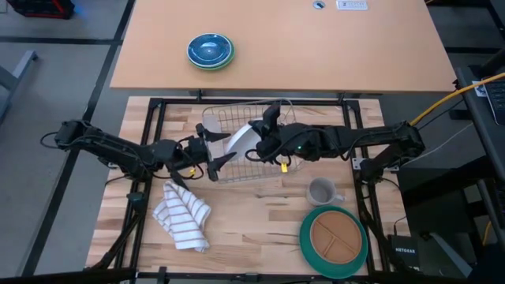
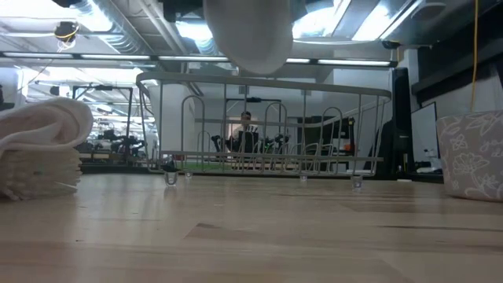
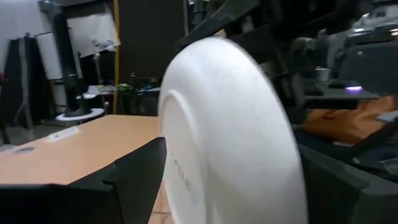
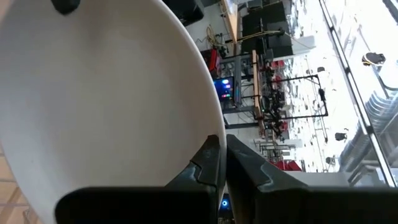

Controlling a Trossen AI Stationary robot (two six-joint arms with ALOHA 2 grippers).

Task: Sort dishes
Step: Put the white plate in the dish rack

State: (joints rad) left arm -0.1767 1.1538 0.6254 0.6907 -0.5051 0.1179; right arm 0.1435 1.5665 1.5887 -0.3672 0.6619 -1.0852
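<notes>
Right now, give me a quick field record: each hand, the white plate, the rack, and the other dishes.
left hand: open, at the rack's left edge beside the white plate
right hand: shut on the white plate's rim
white plate: on edge, raised above the rack
rack: wire, mid-table, a pale, flat-sided piece in its left end
tan plate: lies on the green plate, front right
mug: behind those plates

The high view looks straight down on the whole table (image 1: 237, 229). The low view sits at tabletop height, facing level through the wire rack (image 2: 259, 130). Each wrist view looks out past its own jaws, very near the white plate (image 3: 230, 130) they share.
</notes>
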